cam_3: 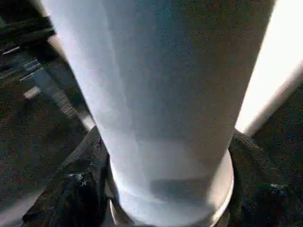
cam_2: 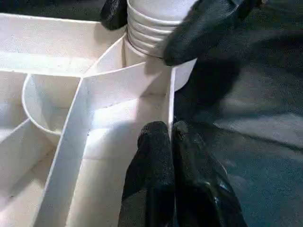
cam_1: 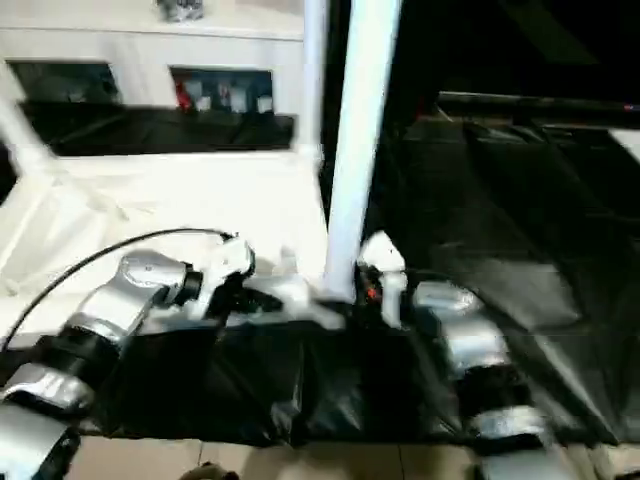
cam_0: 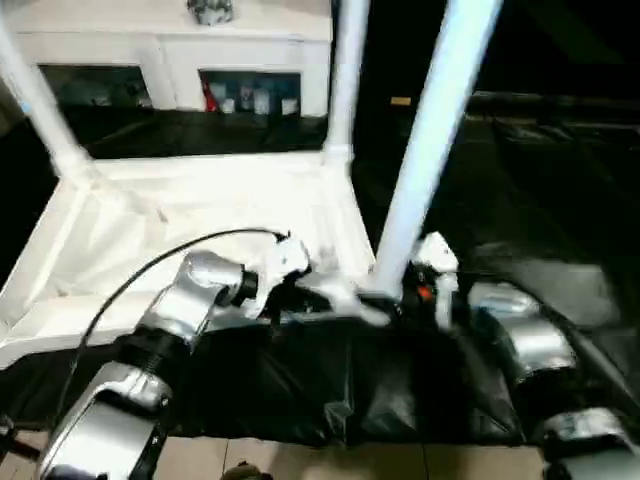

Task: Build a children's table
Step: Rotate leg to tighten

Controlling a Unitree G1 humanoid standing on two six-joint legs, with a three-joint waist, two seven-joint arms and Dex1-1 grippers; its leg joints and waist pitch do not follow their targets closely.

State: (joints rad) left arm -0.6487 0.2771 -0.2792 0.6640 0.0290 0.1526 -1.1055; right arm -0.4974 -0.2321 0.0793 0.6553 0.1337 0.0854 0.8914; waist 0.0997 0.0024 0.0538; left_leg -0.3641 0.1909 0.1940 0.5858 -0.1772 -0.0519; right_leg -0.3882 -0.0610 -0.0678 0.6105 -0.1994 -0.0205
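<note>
The all-white plastic children's tabletop point(cam_0: 190, 225) lay upside down on the black-covered counter point(cam_0: 520, 200), ribbed underside up, its near right corner close to the counter's front edge. 2 long tapered white tube legs already stood in its far corners: 1 at the far left point(cam_0: 35, 100) and 1 at the far right point(cam_0: 345, 80).

A 3rd white tube leg point(cam_0: 430, 140) stood upright in the round socket point(cam_2: 142, 52) at the near right corner, its long axis rising almost straight up with a slight lean to the right. The right hand point(cam_3: 165, 189) straddled this leg at its base, 1 black finger on each side, seemingly grasping it just above the ribbed end that entered the socket. The left hand point(cam_2: 171, 137) was clenched on the thin white rim wall point(cam_2: 170, 101) of the tabletop, just beside that socket, pinning the top down.

The coming move, as I judge it, turned on the leg's axis lining up with the socket directly below the right hand, so that a downward push or twist would seat it.
</note>
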